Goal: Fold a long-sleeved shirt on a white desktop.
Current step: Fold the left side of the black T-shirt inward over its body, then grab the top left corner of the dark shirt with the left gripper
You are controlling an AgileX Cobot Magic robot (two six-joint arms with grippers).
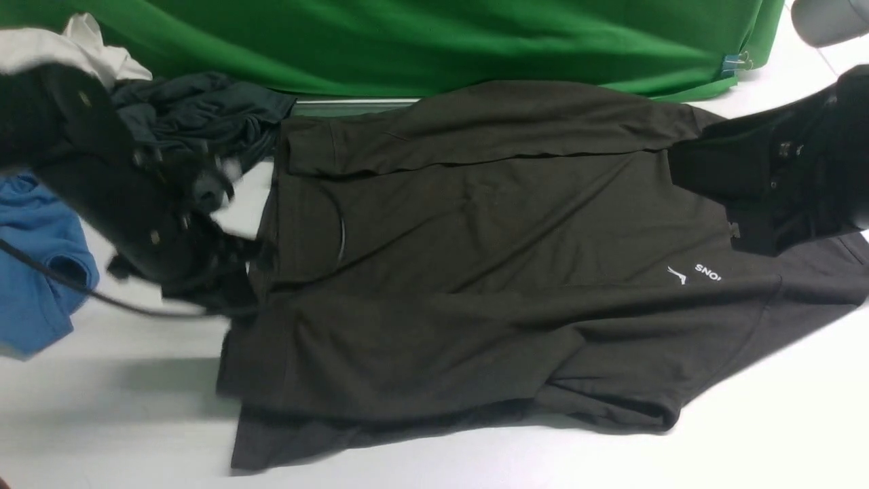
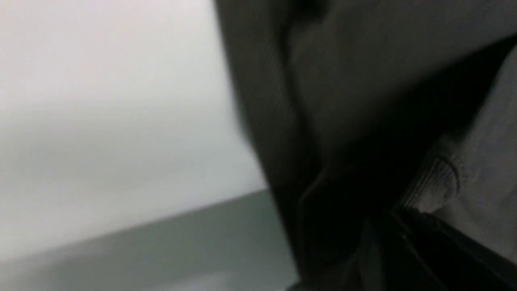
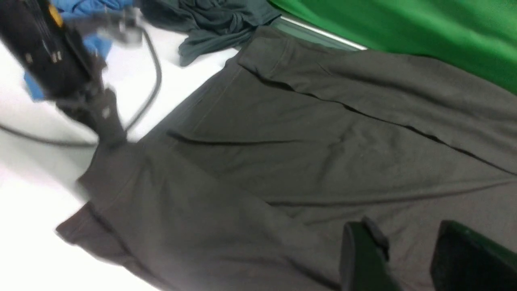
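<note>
Across the broad matte white desktop (image 1: pixel 122 421), the large blackish-olive knit long-sleeved shirt (image 1: pixel 475 272) lies spread front up, neck end toward the robot's right, hem toward its left, one sleeve folded along the far side; crumpled green cloth backdrop (image 1: pixel 434 41) runs along the far edge, touching the shirt; bright blue shirt (image 1: pixel 34 272) heaped at far left, apart from it; dark teal-grey garment (image 1: pixel 197 109) bunched beside the hem's far corner; left gripper (image 1: pixel 227 275), blurred, clamped tight on the near sleeve's cuff, fabric drawn up to it; right gripper (image 3: pixel 406 232) over the shoulder area, jaws parted, nothing between them; small white chest logo (image 1: pixel 696 274) near it.
</note>
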